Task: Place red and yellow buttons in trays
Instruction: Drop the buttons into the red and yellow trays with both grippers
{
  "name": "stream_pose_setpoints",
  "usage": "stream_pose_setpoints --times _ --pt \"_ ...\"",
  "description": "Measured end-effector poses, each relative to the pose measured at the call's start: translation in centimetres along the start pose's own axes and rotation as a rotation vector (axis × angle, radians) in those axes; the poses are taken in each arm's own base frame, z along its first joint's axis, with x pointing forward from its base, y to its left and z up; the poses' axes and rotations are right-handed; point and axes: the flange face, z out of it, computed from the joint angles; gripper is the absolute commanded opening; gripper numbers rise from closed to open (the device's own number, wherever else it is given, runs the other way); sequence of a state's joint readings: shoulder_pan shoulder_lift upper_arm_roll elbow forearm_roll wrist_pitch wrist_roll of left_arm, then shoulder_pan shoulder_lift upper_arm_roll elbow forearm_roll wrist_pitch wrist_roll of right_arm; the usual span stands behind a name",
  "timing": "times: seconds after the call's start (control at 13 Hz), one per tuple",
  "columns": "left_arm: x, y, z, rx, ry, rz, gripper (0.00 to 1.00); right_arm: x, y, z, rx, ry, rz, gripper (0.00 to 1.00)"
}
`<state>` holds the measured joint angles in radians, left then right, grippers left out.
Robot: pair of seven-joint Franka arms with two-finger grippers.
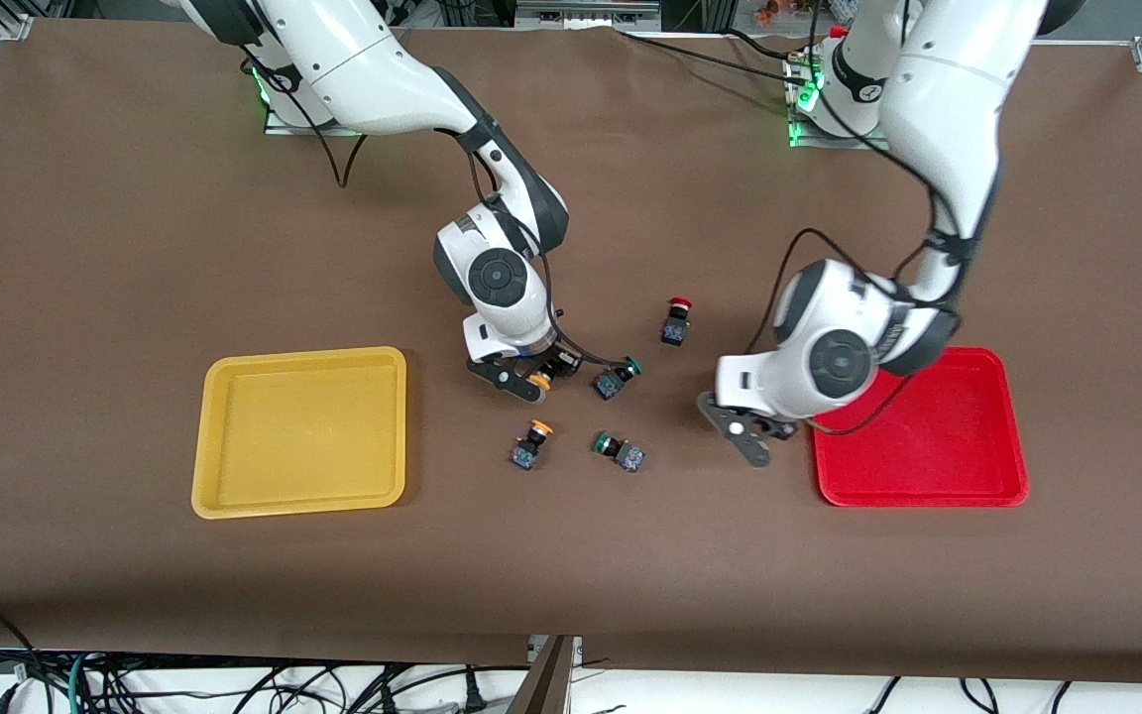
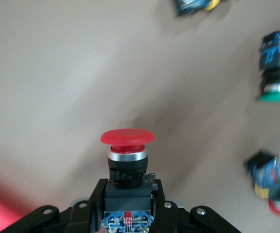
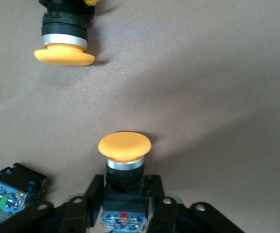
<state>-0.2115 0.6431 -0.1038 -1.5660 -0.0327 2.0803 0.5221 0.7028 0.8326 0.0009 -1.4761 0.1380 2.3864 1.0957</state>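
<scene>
- Nearest the front camera, one yellow button (image 1: 531, 444) lies loose on the counter (image 1: 135, 248), between the yellow tray (image 1: 298, 431) and red tray (image 1: 923, 428).
- The left gripper (image 1: 751, 436), beside the red tray, clamps a red button (image 2: 127, 160); a loose hold could drop it short.
- The right gripper (image 1: 523, 382) pinches a yellow button (image 3: 124, 158); swinging carelessly might knock the green-capped switch (image 1: 617, 379).
- The second red button (image 1: 676, 321) lies farthest.

No legible text, brand, number or sign in any of the three views. The blue labelled ends of the dark grey-black push-button switch bodies (image 3: 124, 218) carry small red and white marks, too small to read. The round dark cap on each white robot arm's wrist joint (image 1: 498, 271) shows only an embossed ring pattern, no letters. The shallow yellow plastic tray (image 1: 299, 432) and the shallow red plastic tray (image 1: 928, 436) bear no markings.
</scene>
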Motion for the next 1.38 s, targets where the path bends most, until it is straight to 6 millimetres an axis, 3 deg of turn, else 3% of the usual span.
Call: stream_pose_setpoints --times 0.15,0.31,0.46,0.62,0.69,0.77,0.85,0.92,1.15,1.38 --pt "-4.4 -5.2 -3.0 -0.023 -0.019 0.008 0.14 0.4 -0.3 -0.7 0.011 0.009 -0.001 0.07" --pt "-9.3 -10.7 -3.3 -0.052 -0.026 0.041 0.14 2.0 -0.2 -3.3 0.007 0.017 -0.021 0.07" --pt "-13.9 -15.3 -1.3 -0.091 -0.031 0.075 0.14 5.3 1.3 -7.6 -0.027 -0.002 -0.086 0.07" --pt "-16.0 -17.5 1.7 -0.125 -0.036 0.091 0.26 10.1 4.8 -12.1 -0.068 -0.041 -0.177 0.07" --pt "-15.9 -17.5 2.9 -0.134 -0.039 0.098 0.27 12.8 7.1 -13.7 -0.085 -0.065 -0.229 0.07" --pt "-15.5 -17.1 4.0 -0.144 -0.041 0.107 0.53 15.7 9.8 -14.6 -0.101 -0.089 -0.279 0.07" --pt "-15.0 -16.6 4.7 -0.151 -0.045 0.116 0.88 18.8 12.7 -14.8 -0.113 -0.107 -0.333 0.07" --pt "-14.7 -16.3 5.0 -0.155 -0.046 0.123 1.0 21.7 15.9 -14.6 -0.123 -0.123 -0.382 0.07" --pt "-12.9 -15.3 3.1 -0.138 -0.016 0.148 1.0 28.2 25.1 -12.5 -0.142 -0.184 -0.466 0.07" --pt "-10.4 -11.6 -1.3 -0.151 -0.014 0.065 1.0 31.4 30.5 -10.7 -0.135 -0.223 -0.51 0.07"
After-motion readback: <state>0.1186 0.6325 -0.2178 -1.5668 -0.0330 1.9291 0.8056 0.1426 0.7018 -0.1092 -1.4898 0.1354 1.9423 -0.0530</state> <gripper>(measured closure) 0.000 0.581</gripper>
